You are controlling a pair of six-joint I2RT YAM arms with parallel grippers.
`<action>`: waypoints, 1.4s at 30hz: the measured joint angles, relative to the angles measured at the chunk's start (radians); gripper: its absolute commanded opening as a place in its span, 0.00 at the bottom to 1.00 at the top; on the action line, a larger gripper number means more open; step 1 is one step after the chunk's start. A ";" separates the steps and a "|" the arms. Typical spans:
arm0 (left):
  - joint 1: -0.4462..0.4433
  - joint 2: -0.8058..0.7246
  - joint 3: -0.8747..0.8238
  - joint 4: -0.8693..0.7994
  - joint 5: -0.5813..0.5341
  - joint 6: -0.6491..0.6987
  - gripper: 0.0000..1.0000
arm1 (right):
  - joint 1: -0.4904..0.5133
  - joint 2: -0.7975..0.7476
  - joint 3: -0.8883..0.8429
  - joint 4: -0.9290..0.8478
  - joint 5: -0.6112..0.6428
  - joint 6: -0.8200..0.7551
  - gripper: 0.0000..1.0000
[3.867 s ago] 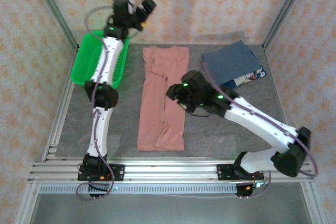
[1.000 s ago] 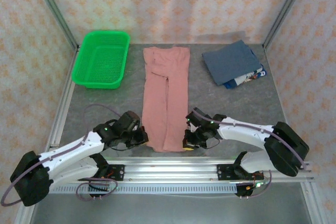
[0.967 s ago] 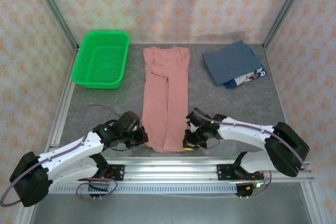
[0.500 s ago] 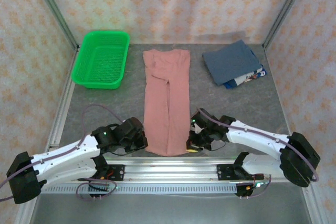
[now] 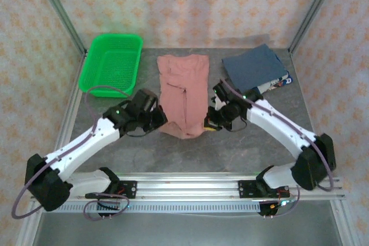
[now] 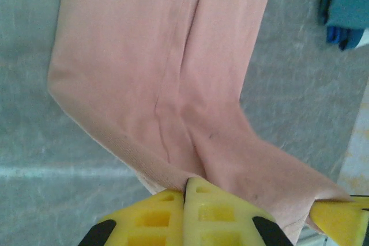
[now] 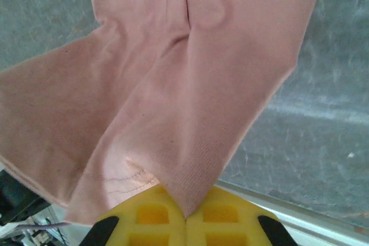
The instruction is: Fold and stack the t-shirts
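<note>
Right now you are holding the long dusty salmon-pink cloth t-shirt (image 5: 183, 87) by its near hem with both arms, out over the middle of the grey table (image 5: 248, 148). Your left claw (image 5: 158, 120) is pinching the left corner of that hem. At the left wrist its yellow fingers (image 6: 219, 217) are pressing flat together, with pink cloth coming out from the seam between them (image 6: 185, 191). Your right claw (image 5: 210, 124) is gripping the right corner in the same way, clamped closed on a fold of the hem (image 7: 185, 214), and the fabric is fanning away from it in soft creases. Between the two claws the raised hem is sagging a little, while the far end of the shirt is lying flat on the table toward the back wall. The plain slate-blue cloth t-shirt (image 5: 253, 67) is sitting folded at the far right corner, apart from the pink one, with a bit of blue-and-white cloth poking out beneath its right edge. The green plastic mesh basket (image 5: 92, 76) is resting at the far left, just beside the pink shirt's far end
</note>
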 measured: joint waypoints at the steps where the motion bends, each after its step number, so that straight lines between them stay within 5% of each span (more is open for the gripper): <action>1: 0.020 0.023 0.027 -0.008 0.003 0.018 0.00 | -0.013 0.032 0.036 -0.011 0.002 -0.017 0.00; 13: 0.227 0.329 0.284 -0.017 0.044 0.216 0.00 | -0.172 0.415 0.433 -0.076 0.001 -0.163 0.00; 29: 0.314 0.704 0.492 -0.001 0.088 0.333 0.00 | -0.257 0.747 0.661 -0.113 -0.023 -0.225 0.00; 32: 0.325 0.761 0.522 0.010 0.088 0.344 0.02 | -0.268 0.808 0.699 -0.109 -0.030 -0.224 0.07; 37: 0.347 0.884 0.612 0.018 0.107 0.344 0.40 | -0.294 0.937 0.830 -0.099 -0.050 -0.198 0.38; 42: 0.352 0.953 0.806 0.000 0.117 0.308 0.51 | -0.339 1.010 0.968 -0.032 -0.069 -0.131 0.55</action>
